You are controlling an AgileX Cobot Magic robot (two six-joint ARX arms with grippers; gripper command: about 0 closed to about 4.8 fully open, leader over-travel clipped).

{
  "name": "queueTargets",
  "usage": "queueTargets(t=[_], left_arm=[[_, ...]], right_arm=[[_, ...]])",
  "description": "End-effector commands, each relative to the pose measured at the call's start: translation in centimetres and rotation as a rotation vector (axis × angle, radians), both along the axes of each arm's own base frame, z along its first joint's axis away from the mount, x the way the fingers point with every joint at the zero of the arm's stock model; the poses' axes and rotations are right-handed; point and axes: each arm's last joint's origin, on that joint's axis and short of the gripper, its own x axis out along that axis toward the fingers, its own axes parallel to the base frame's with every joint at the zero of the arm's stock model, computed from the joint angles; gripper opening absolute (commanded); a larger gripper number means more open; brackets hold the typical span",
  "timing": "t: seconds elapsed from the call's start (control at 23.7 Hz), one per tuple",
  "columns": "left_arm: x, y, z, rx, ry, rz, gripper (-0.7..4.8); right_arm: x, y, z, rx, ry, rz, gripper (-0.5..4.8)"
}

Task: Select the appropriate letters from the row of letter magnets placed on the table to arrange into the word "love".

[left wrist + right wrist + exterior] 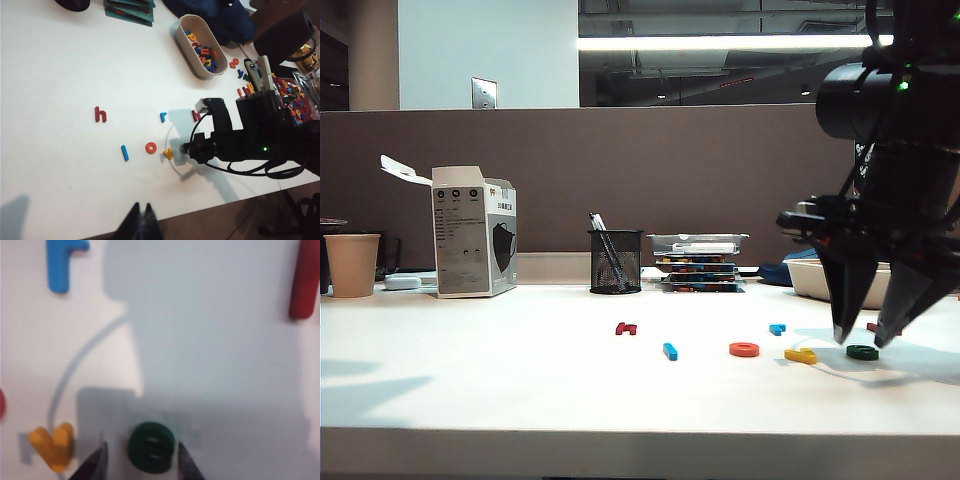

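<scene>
**Green e sits between the right jaws, last in the word**

Across the white surface (520, 380) in the exterior view, left to right, lie the blue l (670, 351), the orange o (744, 349), the yellow v (800, 355) and the green e (862, 352). The left gripper (141, 220) hangs well back from them, its jaws pressed together and holding nothing. The right gripper (861, 336) points down over the e. In its wrist view the e (151, 447) lies flat on the surface between the 2 parted fingertips (95, 462), with a gap on each side and the v (54, 444) just beyond. I judge the e set down, so the next move is probably straight up.
</scene>
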Motion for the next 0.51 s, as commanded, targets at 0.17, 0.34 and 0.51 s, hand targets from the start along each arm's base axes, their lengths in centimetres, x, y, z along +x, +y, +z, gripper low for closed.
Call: queueTargets(t=[0.17, 0.34, 0.51], left_arm=[[0.0, 0.0, 0.2, -0.007, -0.014, -0.001, -0.05], [0.0, 0.0, 0.2, -0.007, -0.015, -0.001, -0.05], [0.0, 0.0, 0.2, -0.007, -0.015, -0.001, -0.05]], right_arm=[[0.9, 0.3, 3.1, 0.015, -0.073, 0.034, 1.72], [0.5, 0.0, 6.9, -0.011, -0.205, 0.114, 0.94], [-1.1, -1.3, 9.8, -0.108, -0.322, 0.096, 0.51]])
